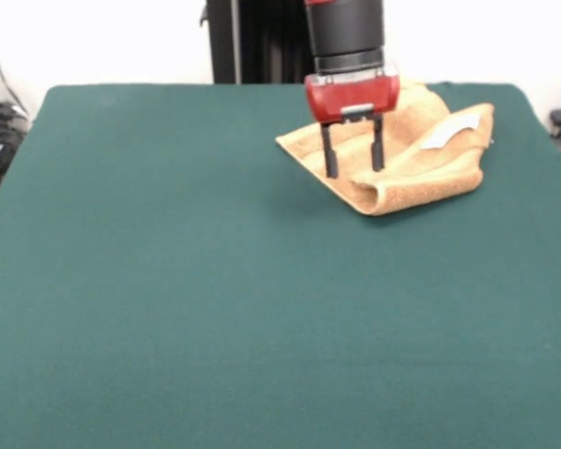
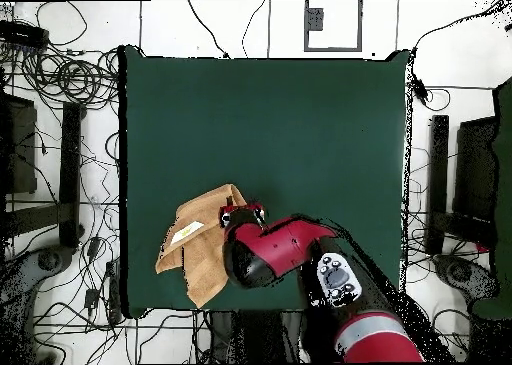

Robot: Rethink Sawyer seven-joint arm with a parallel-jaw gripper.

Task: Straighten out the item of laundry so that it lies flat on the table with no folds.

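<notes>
Towel: orange-tan terry hand towel (image 1: 407, 154) lies crumpled and folded over itself at the bench's far right in the front view, close to the robot's side; a thick rolled fold faces the camera, and the white label (image 1: 447, 132) shows on top.
Towel edges: in the overhead view the towel (image 2: 200, 243) sits near the bench's left edge and not far from its bottom edge; no part seems to hang off.
Gripper: red and black gripper (image 1: 353, 156) is over the towel's left part, fingers (image 1: 330, 153) pointing down and set apart, nothing between them; whether tips touch the cloth can't be told.
Step, judged: approach to a grasp; towel not yet flat.
Next move, judged: needs a pinch on one top layer or corner only, then a pull towards open bench so the fold opens.
Bench: dark green bench (image 1: 187, 281) is bare across its middle, near side and left in the front view, so plenty of room to spread that way; little room towards the right and far edges.
</notes>
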